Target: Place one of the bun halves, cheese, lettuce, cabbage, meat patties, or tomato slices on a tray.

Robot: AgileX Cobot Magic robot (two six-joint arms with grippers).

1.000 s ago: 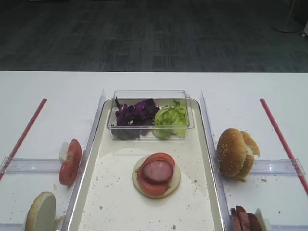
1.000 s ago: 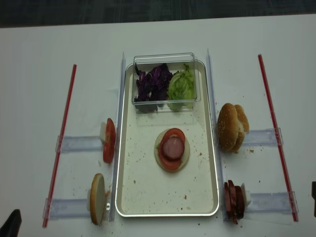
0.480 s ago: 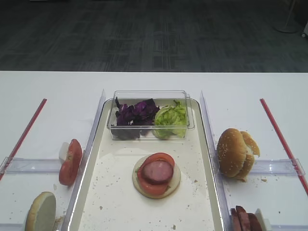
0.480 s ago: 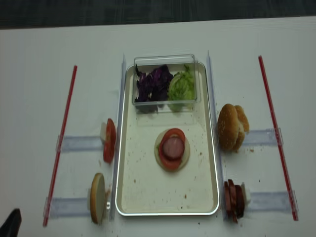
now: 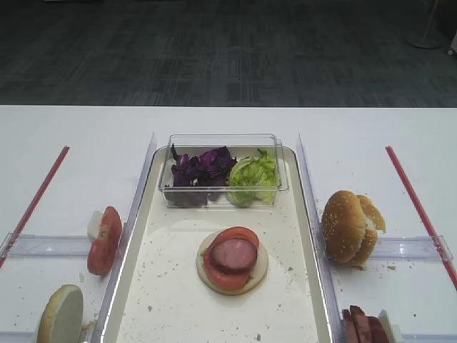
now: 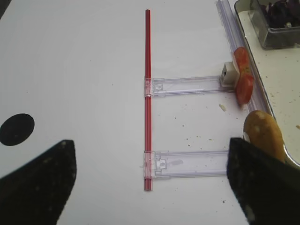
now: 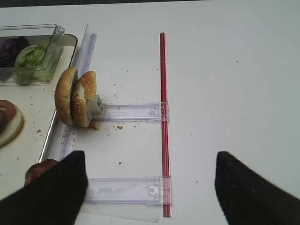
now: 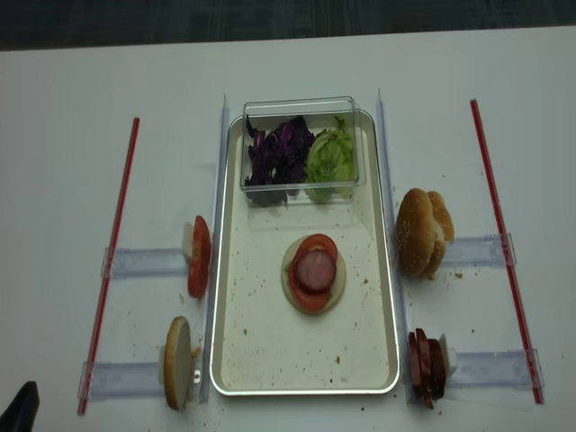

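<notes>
On the cream tray (image 5: 153, 286) lies a bun half topped with a tomato slice and a meat patty (image 5: 232, 255). Cabbage (image 5: 202, 168) and lettuce (image 5: 253, 177) fill a clear box at the tray's far end. Bun halves (image 7: 75, 97) stand on edge right of the tray, with meat patties (image 8: 425, 364) nearer. On the left are tomato slices (image 6: 243, 77) and a bun half (image 6: 263, 133). No cheese is in view. My right gripper (image 7: 150, 192) hangs open over a clear rail, holding nothing. My left gripper (image 6: 150, 187) is open and holds nothing too.
Red strips (image 8: 112, 261) (image 8: 504, 243) run along both outer sides of the white table. Clear plastic rails (image 7: 126, 190) (image 6: 187, 164) hold the food racks beside the tray. Crumbs dot the tray. A black round mark (image 6: 17, 129) sits on the far left.
The dark tip of my right gripper has left the lower right edge of the overhead view. The food and the left gripper have not moved.
</notes>
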